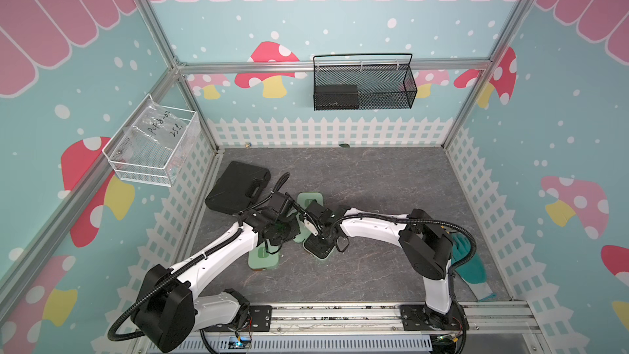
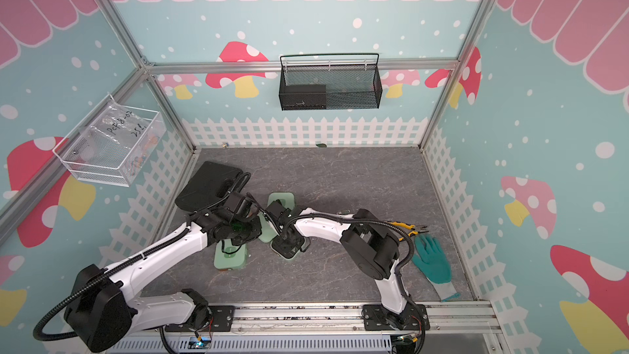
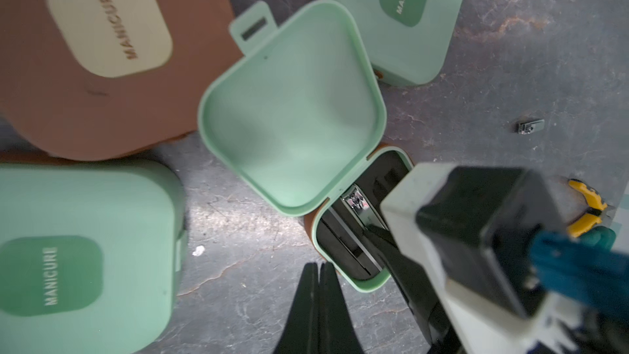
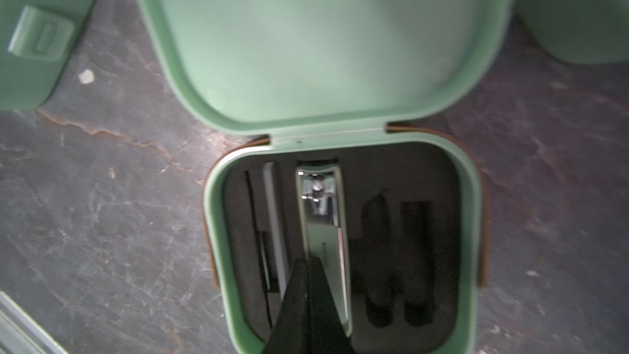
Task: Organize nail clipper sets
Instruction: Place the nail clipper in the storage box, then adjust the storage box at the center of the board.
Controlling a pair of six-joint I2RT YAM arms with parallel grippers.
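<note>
**Closed right claw presses a clipper into an open mint case**

The open mint-green plastic case with rounded corners [image 4: 215,219] sits near the middle of the grey marbled table [image 1: 374,182], its lid [image 4: 316,39] tilted back. Inside, a black slotted insert [image 4: 391,171] holds a large silver nail clipper [image 4: 323,219] in the centre slot; two other slots look empty. The right claw [image 4: 308,262] is closed, holding nothing, with its tips on or just above the clipper's handle end. The left claw [image 3: 319,265], also closed and empty, hangs just beside the case. The likely step is seating the clipper. Push straight down, gently, so the light case does not slide or the lid flop. A small loose silver clipper [image 3: 531,127] lies on the table to the right.
</note>
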